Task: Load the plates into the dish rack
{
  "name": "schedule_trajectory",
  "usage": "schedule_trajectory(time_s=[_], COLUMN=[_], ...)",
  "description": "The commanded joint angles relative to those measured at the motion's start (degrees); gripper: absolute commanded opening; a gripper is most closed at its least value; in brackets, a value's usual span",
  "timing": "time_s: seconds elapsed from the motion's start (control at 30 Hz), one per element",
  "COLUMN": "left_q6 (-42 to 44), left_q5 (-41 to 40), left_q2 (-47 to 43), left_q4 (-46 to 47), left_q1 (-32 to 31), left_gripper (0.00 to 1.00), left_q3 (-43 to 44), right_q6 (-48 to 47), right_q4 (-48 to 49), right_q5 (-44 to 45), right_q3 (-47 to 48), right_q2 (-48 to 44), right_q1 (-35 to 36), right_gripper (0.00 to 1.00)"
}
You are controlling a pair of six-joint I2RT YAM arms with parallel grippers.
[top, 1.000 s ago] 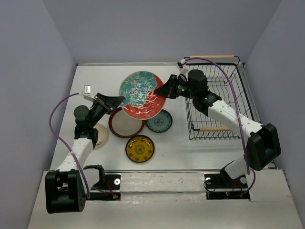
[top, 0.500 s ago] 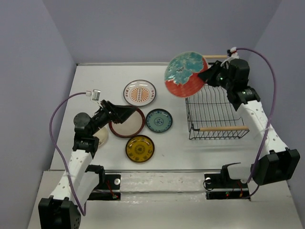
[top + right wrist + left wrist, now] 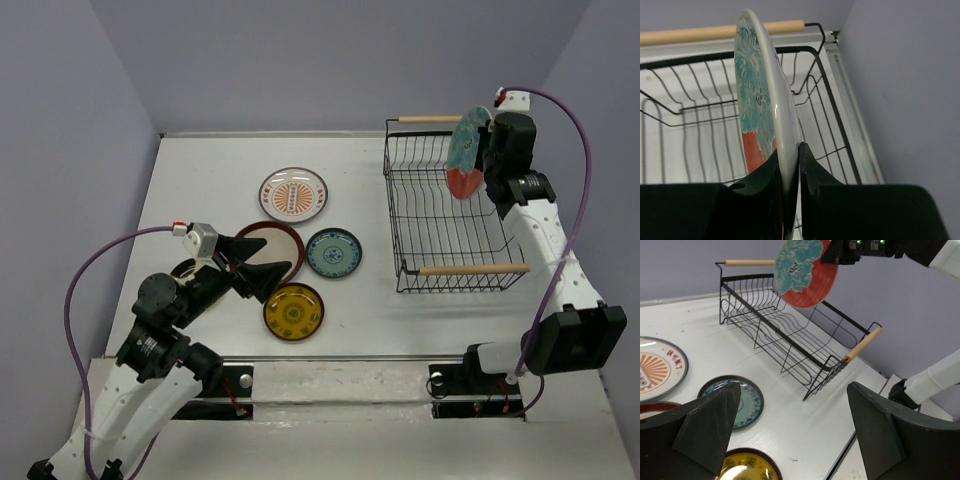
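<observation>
The right arm had swung over to the dish rack (image 3: 445,215). The teal-and-red plate (image 3: 466,155) now hung above its far end, up on its edge so it could slip between the wires. The right gripper (image 3: 788,157) pinched its rim. The left gripper (image 3: 250,272) gaped wide and empty, hiding part of the red-rimmed plate (image 3: 268,236).
</observation>
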Motion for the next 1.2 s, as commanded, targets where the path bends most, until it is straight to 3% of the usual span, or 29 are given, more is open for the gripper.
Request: schedule_trajectory(time_s=[0.0, 0.33, 0.63, 1.17], left_q6=[3.27, 2.91, 2.74, 2.65], left_q5=[-4.72, -3.58, -2.35, -1.82], left_q2=[-0.07, 0.27, 1.77, 2.82], left_q4=[-3.96, -3.69, -3.34, -3.17], left_q1=[-0.42, -0.34, -0.25, 0.28], left_gripper=[0.99, 0.99, 0.99, 0.99], left_q3=[1.01, 0.75, 0.66, 0.57], right_q6=[-14.61, -23.85, -20.26, -19.11], right_q4=[12.14, 12.23, 12.31, 12.31], right_q5=[3.60, 4.83, 2.11, -0.44], right_q3=[5.60, 7.97, 7.97, 8.59], right_q2=[1.09, 9.53, 13.40, 15.95], right_q1=[-1.48, -4.72, -9.38, -9.91], right_gripper=[0.07, 0.07, 0.07, 0.07])
